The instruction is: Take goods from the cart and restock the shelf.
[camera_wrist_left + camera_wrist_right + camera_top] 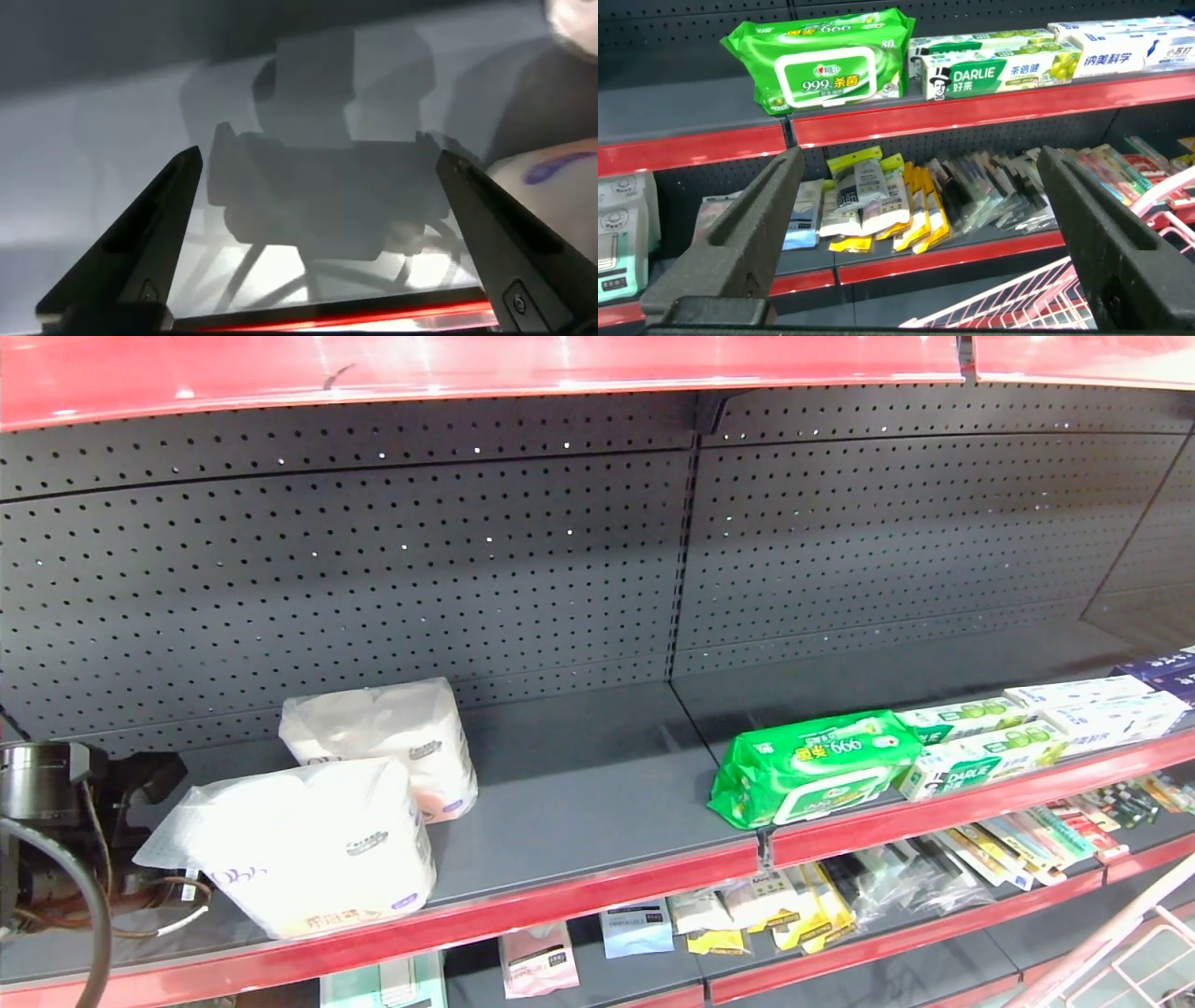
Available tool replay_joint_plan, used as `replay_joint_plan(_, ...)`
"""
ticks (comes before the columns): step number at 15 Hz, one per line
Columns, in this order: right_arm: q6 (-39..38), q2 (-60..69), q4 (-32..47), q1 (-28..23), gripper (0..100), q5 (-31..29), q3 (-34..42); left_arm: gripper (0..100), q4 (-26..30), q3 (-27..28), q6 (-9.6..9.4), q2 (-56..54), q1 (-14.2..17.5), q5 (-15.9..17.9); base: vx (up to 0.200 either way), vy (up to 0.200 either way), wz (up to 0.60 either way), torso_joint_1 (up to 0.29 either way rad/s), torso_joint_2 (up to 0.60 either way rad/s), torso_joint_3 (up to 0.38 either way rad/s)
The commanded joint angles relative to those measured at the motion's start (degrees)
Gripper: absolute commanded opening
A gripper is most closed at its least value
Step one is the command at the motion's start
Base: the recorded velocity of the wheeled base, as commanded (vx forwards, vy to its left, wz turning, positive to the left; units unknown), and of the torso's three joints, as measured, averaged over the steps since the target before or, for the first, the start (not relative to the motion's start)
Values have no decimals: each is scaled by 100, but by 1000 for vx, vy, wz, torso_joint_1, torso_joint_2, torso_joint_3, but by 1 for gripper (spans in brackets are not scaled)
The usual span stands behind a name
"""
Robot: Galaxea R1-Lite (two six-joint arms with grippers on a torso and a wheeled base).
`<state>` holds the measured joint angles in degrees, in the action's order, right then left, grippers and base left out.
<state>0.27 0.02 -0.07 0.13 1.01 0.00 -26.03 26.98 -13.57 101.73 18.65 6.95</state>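
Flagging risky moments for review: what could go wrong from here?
1. The front tissue pack sits at the shelf's red front lip, with the open left hand close beside it; pulling the arm back could drag it off.
2. The green wipes pack lies at its shelf's front edge and might slide off if bumped.

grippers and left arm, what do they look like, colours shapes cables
The left gripper and right gripper each have two black, wedge-shaped fingers with a matte surface; a small screw sits in one left finger. The left arm has a shiny silver cylindrical joint, a thick black cable looping beneath, thin brown wires and a white wire.
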Motion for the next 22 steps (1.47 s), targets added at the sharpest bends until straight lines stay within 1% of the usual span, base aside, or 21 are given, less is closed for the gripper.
replay_joint_plan(1, 8, -2, -1, 4, 100, 4, 0, 100, 1, 9, 3, 13, -116, -1, 0, 0, 0, 0, 0, 0)
replay_joint_plan(8, 8, -2, -1, 4, 100, 4, 0, 100, 1, 44, 3, 66, -301, -1, 0, 0, 0, 0, 0, 0)
replay_joint_plan(22, 8, -2, -1, 4, 100, 4, 0, 100, 54, 88, -23, 110, -468, 8, 0, 0, 0, 0, 0, 0)
